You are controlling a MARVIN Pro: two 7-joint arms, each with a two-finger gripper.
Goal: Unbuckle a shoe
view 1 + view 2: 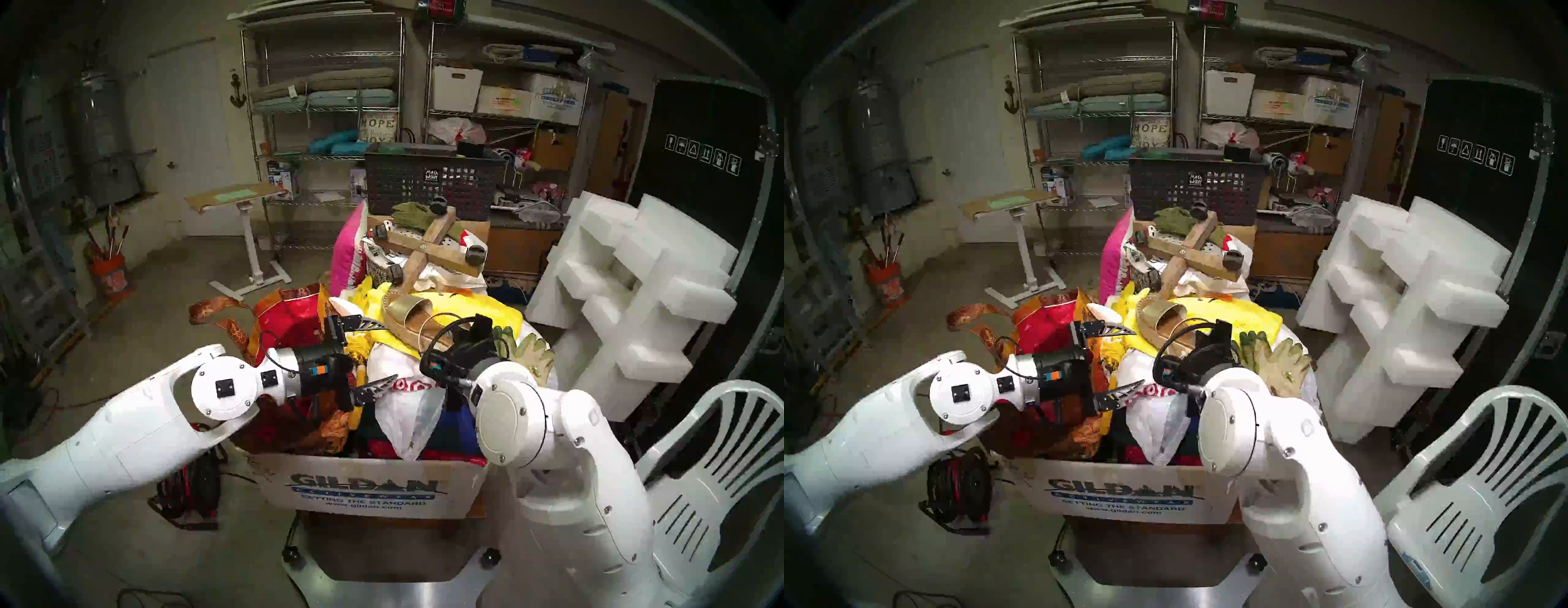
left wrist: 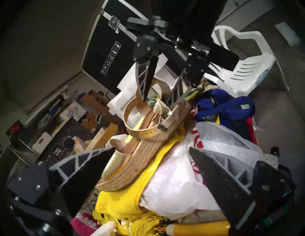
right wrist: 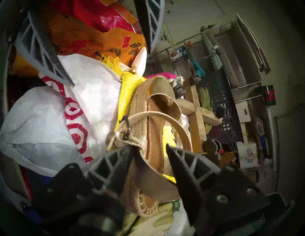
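The shoe (image 1: pixel 413 314), a gold-banded espadrille sandal, lies on yellow cloth on top of a heaped box, toe pointing away from me. Its thin ankle strap runs through the small buckle (image 3: pixel 125 126) on the side facing my left arm; the buckle also shows in the left wrist view (image 2: pixel 162 128). My right gripper (image 3: pixel 149 146) is closed on the shoe's heel, one finger against the jute sole by the buckle, the other inside the strap loop. My left gripper (image 1: pixel 375 354) is wide open and empty, a little short of the shoe's buckle side (image 2: pixel 142 148), above a white plastic bag.
The shoe rests on a heap in a Gildan cardboard box (image 1: pixel 369 488). Tan gloves with green fingers (image 1: pixel 526 348) lie right of the shoe. A wooden cross with casters (image 1: pixel 428 246) and a black mesh basket (image 1: pixel 428 182) stand behind. A white chair (image 1: pixel 700 488) and foam blocks (image 1: pixel 628 288) are at right.
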